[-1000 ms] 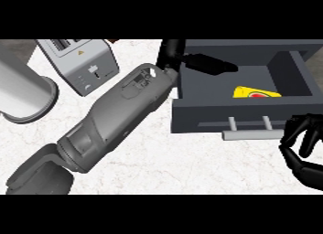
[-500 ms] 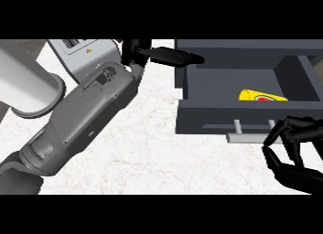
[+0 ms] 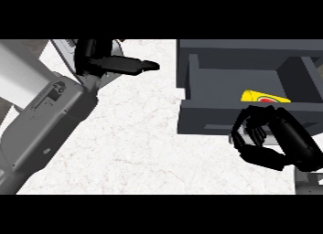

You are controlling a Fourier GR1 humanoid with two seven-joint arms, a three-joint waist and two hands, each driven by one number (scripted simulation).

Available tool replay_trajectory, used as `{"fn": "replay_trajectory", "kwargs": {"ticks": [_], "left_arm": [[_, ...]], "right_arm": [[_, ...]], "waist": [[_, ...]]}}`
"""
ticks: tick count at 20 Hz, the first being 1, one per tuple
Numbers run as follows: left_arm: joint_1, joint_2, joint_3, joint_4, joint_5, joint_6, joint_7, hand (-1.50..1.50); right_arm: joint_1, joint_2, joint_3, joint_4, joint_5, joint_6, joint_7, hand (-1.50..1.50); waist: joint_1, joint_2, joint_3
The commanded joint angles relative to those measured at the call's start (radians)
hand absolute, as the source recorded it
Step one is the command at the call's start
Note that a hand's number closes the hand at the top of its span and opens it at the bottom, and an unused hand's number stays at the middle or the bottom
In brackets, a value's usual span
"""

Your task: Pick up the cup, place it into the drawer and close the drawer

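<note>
Now the yellow cup lies inside the open dark grey drawer, right of frame.
Probably light, rigid and slippery; the right hand curls empty at the drawer front, the left hand relaxed, upper left.

A dark grey drawer stands open at the far right of the white marbled table, a yellow and red cup lying inside near its front wall. The right hand, fingers curled, covers the drawer front. The left hand hovers at the table's far edge, fingers extended toward the drawer.
</note>
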Motion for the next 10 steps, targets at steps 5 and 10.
{"fn": "replay_trajectory", "kwargs": {"ticks": [5, 10], "left_arm": [[0.207, 0.108, 0.052, -0.135, 0.01, -0.074, -0.047, -1.5], [0.314, 0.166, 0.083, -0.249, 0.023, -0.119, -0.033, -1.5]], "right_arm": [[-0.069, -0.065, 0.131, 0.262, 0.328, -0.115, -0.102, 1.5], [-0.225, 0.022, 0.18, 0.551, 0.471, -0.253, -0.119, 1.5]], "waist": [[0.008, 0.005, 0.0], [0.028, 0.006, 0.001]]}}
